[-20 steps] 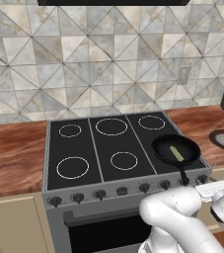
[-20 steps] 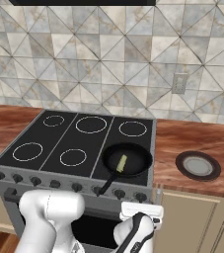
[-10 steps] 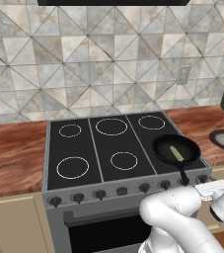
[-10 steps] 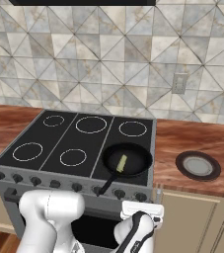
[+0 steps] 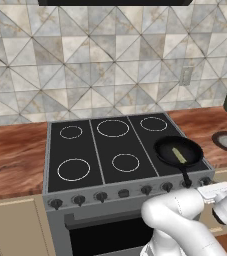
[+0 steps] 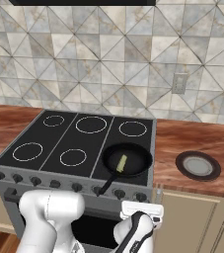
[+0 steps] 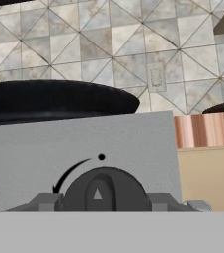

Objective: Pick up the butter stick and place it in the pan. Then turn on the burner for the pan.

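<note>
The butter stick (image 6: 121, 161) already lies flat inside the pan (image 6: 127, 159), which sits on the near right burner of the stove (image 5: 85, 150), its handle pointing toward the front edge. So the first half of the job looks finished, and what is in hand now is the burner.

The arm is reaching low in front of the stove's right end. From the hand's own camera, the gripper (image 7: 103, 201) is right up against the grey front panel, with a round dark knob (image 7: 102, 190) sitting squarely between its fingers (image 7: 47, 201). The fingers stand one on each side of the knob, very near its rim; whether they are truly pinching it or just flanking it I cannot tell. Above the knob is a small dot and a curved arrow mark, and the pan's dark edge rises just over the panel's top.

If this is the pan's knob, as its place under the pan suggests, the next move calls for a firm squeeze and then a twist of the wrist along that arrow, keeping the hand centred so the fingers do not slip off.

To the right, a grey dish (image 6: 198, 165) rests on the wooden counter (image 6: 192, 143).
</note>
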Robot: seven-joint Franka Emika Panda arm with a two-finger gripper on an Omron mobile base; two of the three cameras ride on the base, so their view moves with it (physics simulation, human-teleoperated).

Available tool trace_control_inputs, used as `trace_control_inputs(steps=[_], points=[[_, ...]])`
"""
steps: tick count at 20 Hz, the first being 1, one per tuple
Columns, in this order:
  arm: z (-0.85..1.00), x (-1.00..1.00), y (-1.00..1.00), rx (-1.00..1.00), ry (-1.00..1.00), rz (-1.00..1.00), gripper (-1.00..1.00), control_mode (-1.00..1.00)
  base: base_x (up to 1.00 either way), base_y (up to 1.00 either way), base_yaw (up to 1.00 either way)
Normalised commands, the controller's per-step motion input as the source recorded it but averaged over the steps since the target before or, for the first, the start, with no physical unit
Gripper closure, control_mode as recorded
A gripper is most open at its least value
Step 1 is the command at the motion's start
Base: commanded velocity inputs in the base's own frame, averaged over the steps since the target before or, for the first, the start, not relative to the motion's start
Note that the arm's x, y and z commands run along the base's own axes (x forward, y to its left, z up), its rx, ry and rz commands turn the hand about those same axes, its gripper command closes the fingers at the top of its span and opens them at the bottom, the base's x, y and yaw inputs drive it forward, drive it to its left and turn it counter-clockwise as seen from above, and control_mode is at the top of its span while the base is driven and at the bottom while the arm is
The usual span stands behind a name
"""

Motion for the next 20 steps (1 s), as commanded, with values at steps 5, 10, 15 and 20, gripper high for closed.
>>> trace_control_inputs(steps=[5, 10, 15, 20], points=[[0.00, 0.00, 0.00, -0.01, 0.00, 0.00, 1.00, -1.00, 0.00, 0.00, 0.00], [0.00, 0.00, -0.07, -0.05, 0.00, 0.00, 1.00, -1.00, 0.00, 0.00, 0.00], [0.00, 0.00, -0.08, -0.09, 0.00, 0.00, 1.00, -1.00, 0.00, 0.00, 0.00], [0.00, 0.00, -0.01, -0.13, 0.00, 0.00, 1.00, -1.00, 0.00, 0.00, 0.00]])
